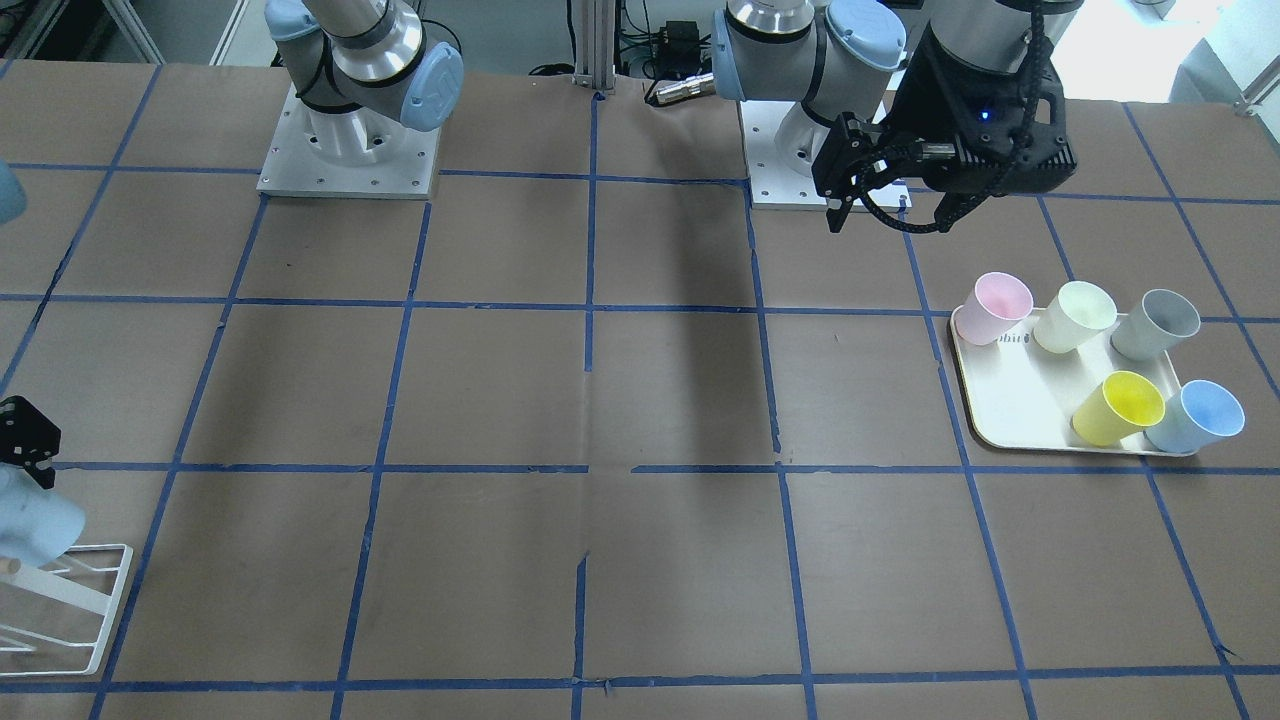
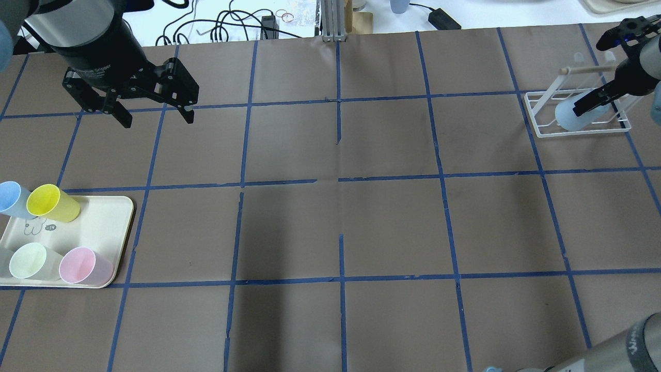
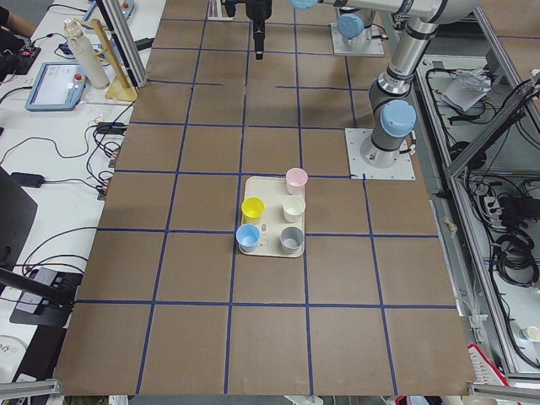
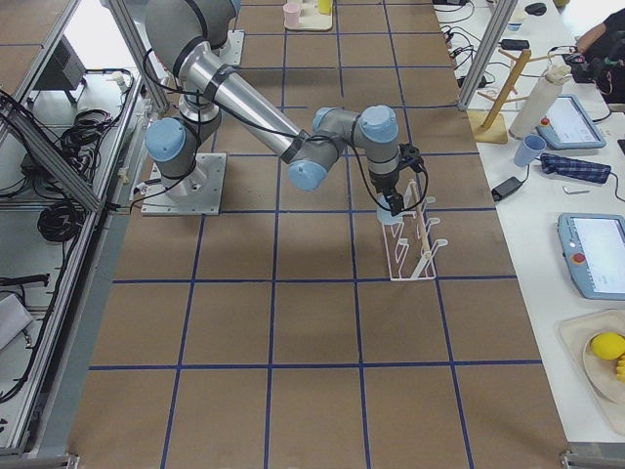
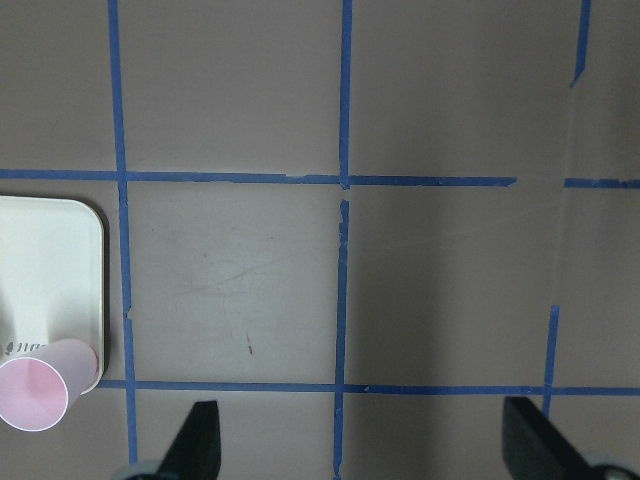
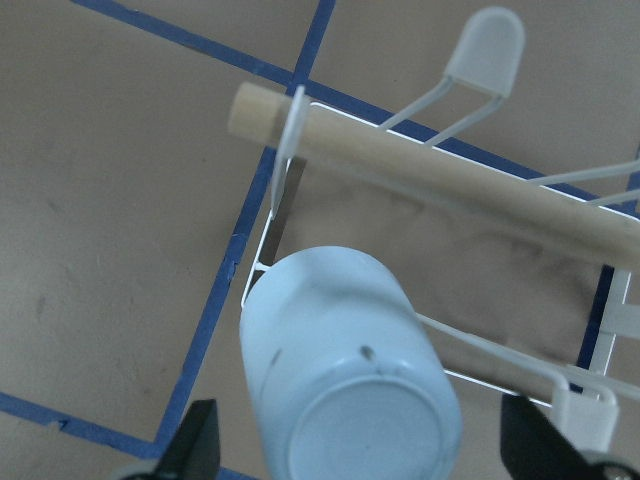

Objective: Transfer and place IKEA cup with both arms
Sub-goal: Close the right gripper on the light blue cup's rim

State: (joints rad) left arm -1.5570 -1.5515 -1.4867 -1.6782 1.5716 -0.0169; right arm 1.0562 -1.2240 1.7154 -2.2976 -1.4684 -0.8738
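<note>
The light blue IKEA cup [image 1: 1195,418] stands upright at a corner of the cream tray [image 1: 1010,400], next to a yellow cup; it also shows in the overhead view [image 2: 13,199]. My left gripper [image 2: 157,120] hangs open and empty above the table, apart from the tray; its wrist view shows bare table between the fingers [image 5: 200,445]. My right gripper [image 2: 586,108] is open at the white wire rack [image 2: 537,116]. Its fingers [image 6: 195,445] stand on either side of a paler, greyer-blue cup [image 6: 340,370], apart from it. That cup rests tilted on the rack, base toward the wrist camera.
The tray also holds a pink cup [image 1: 995,305], a pale green cup [image 1: 1075,315], a grey cup [image 1: 1155,325] and a yellow cup [image 1: 1120,405]. The rack has a wooden dowel [image 6: 450,180] and wire pegs. Blue tape lines grid the brown table.
</note>
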